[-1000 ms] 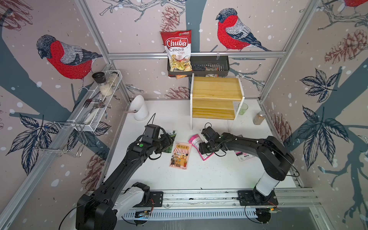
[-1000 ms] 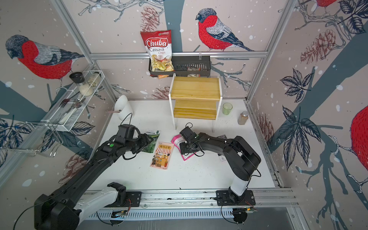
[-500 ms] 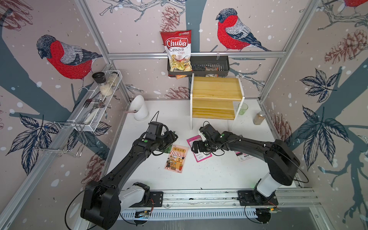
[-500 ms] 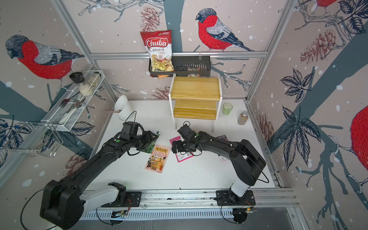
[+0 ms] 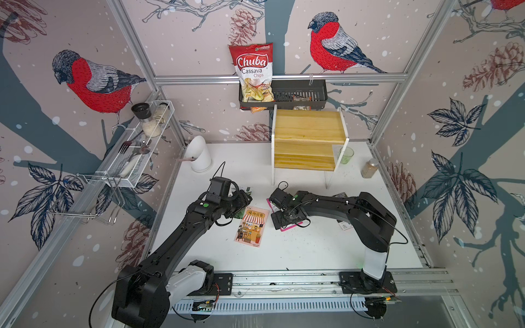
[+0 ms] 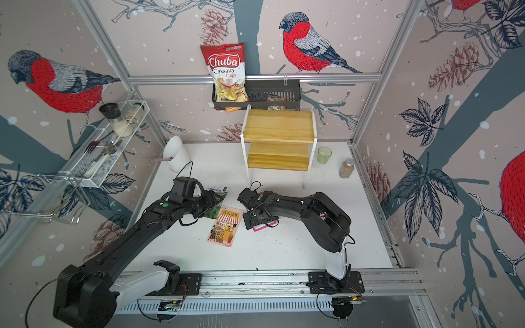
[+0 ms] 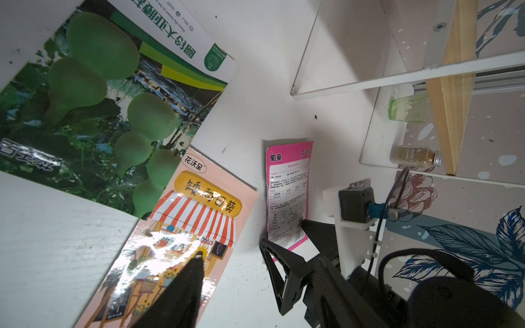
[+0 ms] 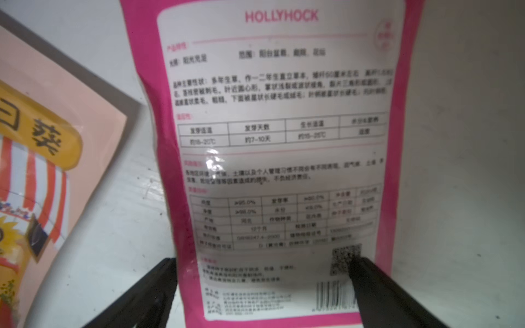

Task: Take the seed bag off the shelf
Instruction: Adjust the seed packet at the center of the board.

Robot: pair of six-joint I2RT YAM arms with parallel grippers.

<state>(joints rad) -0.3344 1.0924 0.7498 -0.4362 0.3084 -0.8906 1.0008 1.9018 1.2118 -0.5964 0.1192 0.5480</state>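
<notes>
One flat pink bag (image 8: 278, 142), likely light and slippery; right tool (image 8: 261, 262) wide open, empty. Pinch its edge. Left tool (image 5: 243, 202) unclear.

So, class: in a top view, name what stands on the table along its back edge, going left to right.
From the left: white container → shelf → green glass → spice jar.
</notes>
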